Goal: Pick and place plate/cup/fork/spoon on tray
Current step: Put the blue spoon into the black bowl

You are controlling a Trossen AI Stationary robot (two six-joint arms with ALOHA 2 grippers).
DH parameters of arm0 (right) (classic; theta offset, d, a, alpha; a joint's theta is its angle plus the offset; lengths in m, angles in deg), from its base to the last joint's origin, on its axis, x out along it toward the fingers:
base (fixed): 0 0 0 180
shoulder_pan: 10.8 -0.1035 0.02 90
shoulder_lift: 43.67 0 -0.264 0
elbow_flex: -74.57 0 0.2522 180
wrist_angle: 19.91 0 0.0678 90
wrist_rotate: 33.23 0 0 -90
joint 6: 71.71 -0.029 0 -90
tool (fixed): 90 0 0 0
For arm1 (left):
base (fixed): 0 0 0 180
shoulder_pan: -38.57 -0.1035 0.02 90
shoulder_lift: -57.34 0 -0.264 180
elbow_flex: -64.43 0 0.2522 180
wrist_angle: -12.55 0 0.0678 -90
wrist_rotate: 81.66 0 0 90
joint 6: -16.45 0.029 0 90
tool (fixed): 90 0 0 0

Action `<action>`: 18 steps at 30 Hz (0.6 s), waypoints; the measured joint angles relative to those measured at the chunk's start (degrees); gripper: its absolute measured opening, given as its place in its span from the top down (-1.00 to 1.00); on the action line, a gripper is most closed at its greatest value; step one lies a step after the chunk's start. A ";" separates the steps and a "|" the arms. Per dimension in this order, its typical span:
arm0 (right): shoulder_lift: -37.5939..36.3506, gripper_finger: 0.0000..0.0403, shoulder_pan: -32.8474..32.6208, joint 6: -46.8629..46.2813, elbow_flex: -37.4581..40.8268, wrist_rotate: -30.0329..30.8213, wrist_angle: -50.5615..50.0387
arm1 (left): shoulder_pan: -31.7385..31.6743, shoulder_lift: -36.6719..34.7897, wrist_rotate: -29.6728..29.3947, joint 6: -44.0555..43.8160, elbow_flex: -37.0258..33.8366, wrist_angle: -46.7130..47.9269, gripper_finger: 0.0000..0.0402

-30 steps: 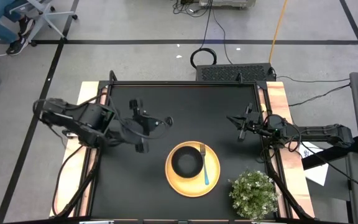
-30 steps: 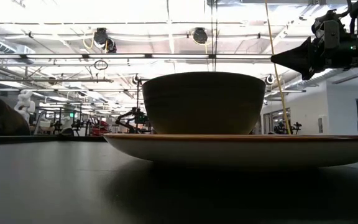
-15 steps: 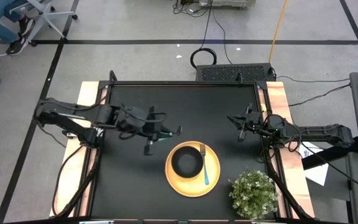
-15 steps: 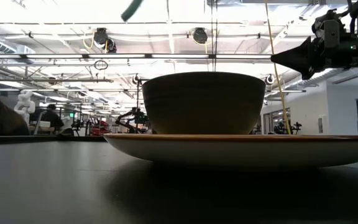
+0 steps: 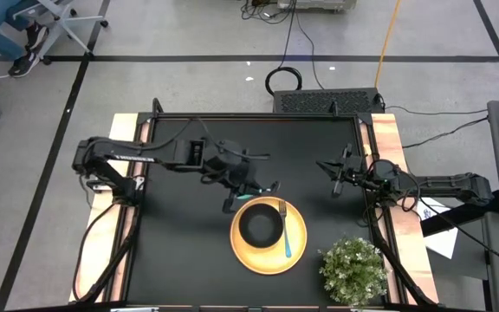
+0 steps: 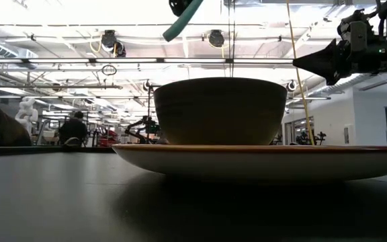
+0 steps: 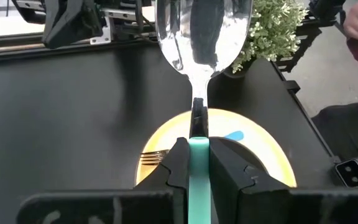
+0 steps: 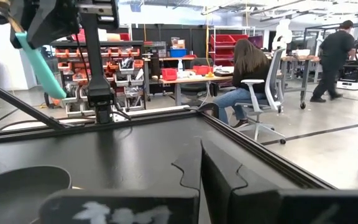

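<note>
The yellow tray (image 5: 298,251) lies at the near middle of the table. On it stand the dark cup (image 5: 259,227) and the teal-handled fork (image 5: 286,234), right of the cup. My left gripper (image 5: 248,184) hovers just beyond the tray's far left rim, shut on the spoon (image 7: 202,31). The spoon's silver head sticks out past the fingertips, over the tray (image 7: 263,155). In the low view the teal handle (image 6: 182,19) shows high above the cup (image 6: 220,111). My right gripper (image 5: 336,178) waits at the table's right side, shut and empty. My left gripper pinches the spoon's teal handle (image 7: 198,152) between its two fingers (image 7: 178,165), near the end that joins the dark neck. The head reaches forward past the fingertips. The handle's free end (image 8: 41,65) slants down below the gripper. The spoon is lifted clear of the tray and table.
A potted plant (image 5: 352,269) stands at the near right corner, close to the tray. Wooden rails (image 5: 386,139) border the black tabletop on the left and right. Bare tabletop lies left of the tray and along the far side.
My left gripper has travelled with the spoon toward the table's right edge and a little toward the near edge, from the left half of the table to the tray's far left rim. It has stayed shut on the spoon. The tray, cup and fork have not moved.
</note>
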 joint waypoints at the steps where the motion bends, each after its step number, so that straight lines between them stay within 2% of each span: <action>1: 0.02 1.00 0.00 -0.02 -0.02 0.00 -0.02 | -0.23 0.17 0.09 0.20 0.41 0.42 0.82; 10: 0.02 1.00 0.00 -0.02 -0.02 0.00 -0.07 | -0.42 0.29 0.14 -1.52 0.55 0.32 0.82; 13: 0.02 1.00 0.00 -0.02 -0.01 0.00 -0.04 | -0.54 0.63 2.09 -3.27 0.56 0.13 0.82; 18: 0.00 1.00 0.00 0.00 -0.02 0.00 0.41 | -1.05 3.01 2.82 -3.87 3.63 2.56 0.82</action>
